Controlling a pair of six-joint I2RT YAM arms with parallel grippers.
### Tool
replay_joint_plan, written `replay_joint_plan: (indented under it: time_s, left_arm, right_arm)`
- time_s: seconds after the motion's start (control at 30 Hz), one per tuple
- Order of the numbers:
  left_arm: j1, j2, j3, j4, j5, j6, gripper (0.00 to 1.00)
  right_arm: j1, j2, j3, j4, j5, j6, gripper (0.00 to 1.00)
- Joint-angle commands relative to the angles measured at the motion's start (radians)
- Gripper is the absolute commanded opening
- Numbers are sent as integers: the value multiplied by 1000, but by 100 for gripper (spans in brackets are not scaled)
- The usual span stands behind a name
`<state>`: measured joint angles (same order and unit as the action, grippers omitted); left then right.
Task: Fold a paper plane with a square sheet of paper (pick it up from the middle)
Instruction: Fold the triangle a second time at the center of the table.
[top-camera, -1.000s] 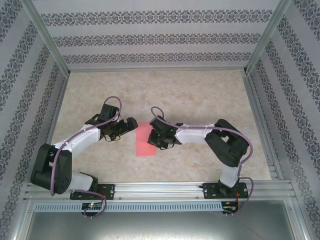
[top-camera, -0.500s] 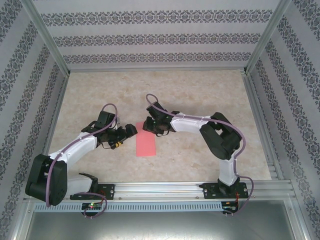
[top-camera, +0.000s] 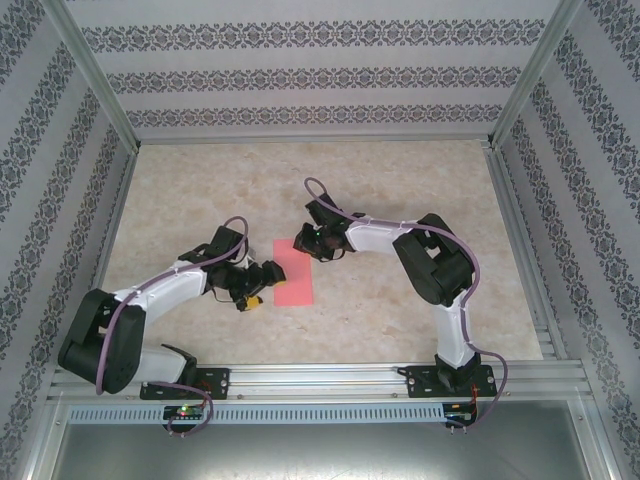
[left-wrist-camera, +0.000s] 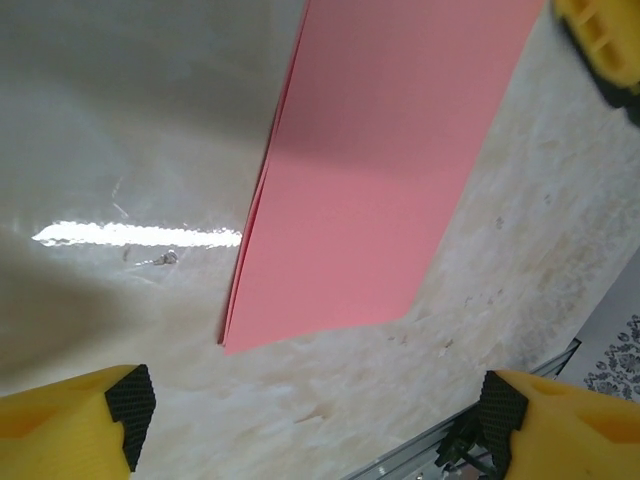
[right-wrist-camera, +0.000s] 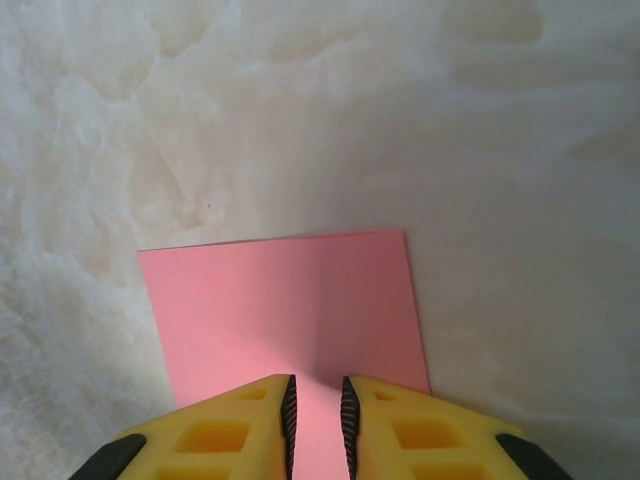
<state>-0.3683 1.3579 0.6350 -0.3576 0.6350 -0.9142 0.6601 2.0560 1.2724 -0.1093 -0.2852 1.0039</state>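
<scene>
Leaning inward, left fingers (left-wrist-camera: 100, 415) gape beside the sheet (top-camera: 292, 285) while right fingers (right-wrist-camera: 250, 420) hover nearly closed.

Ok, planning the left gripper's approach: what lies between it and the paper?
Nothing but bare table. In the left wrist view, the open left gripper sits just short of the paper, with marbled surface between.

Thin matt pink paper sheet (right-wrist-camera: 280, 300) on glossy marbled tabletop (left-wrist-camera: 130, 120); yellow plastic right pincer (right-wrist-camera: 316, 405).

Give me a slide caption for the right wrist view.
Right gripper, almost closed, poised over one end of the pink paper sheet.
</scene>
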Motion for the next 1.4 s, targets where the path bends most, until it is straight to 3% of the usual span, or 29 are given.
replay_joint_plan:
  time_s: [0.0,0.13,0.3,0.9,1.37]
  left_arm:
    - [-32,33,29,11,20,-44,82]
    - [-48,77,43,22,21,-46,70]
    - [-56,100,51,35,11,-50,63]
    - [-65,142,61,35,-7,-44,67]
    - [-64,146,73,66,-4,-49,57]
  right_arm:
    - [-18,58,-45,-11,14,27,22]
    - [-18,63,-52,0,2,31,22]
    - [-18,62,-57,6,-3,32,21]
    - [-11,57,-68,7,-8,29,21]
    - [-15,56,-68,-2,-4,23,21]
